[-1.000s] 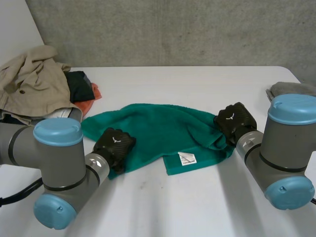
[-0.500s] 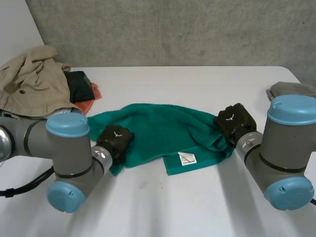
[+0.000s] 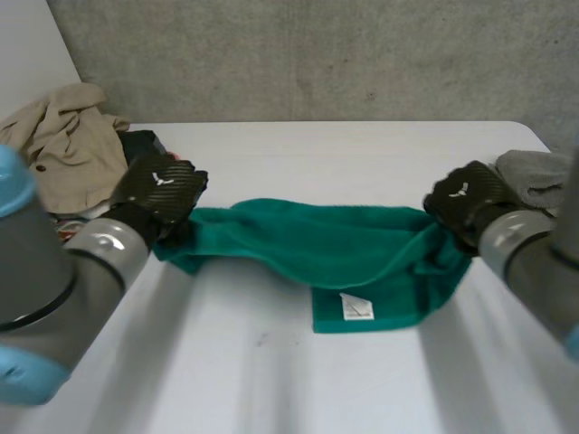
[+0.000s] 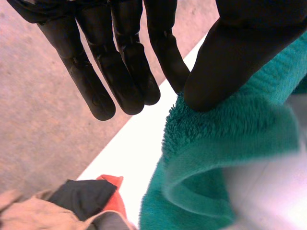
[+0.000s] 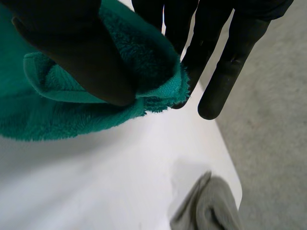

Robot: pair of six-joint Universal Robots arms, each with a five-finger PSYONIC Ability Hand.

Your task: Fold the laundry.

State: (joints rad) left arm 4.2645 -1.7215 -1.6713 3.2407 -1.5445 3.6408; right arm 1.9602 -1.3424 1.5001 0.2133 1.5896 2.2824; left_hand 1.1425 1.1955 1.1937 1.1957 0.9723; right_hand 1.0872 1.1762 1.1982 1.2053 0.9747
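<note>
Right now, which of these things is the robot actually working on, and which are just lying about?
In the job:
green towel, stretched between the hands
left hand, pinching one end
right hand, pinching the other end

Lying about:
beige garment and dark garment, heaped near the left hand
grey cloth, near the right hand

The white table [image 3: 271, 380] carries a clothes heap [image 3: 68, 154] at far left; a grey cloth [image 3: 534, 172] at right; the green towel [image 3: 362, 271] has its flap between them.
</note>
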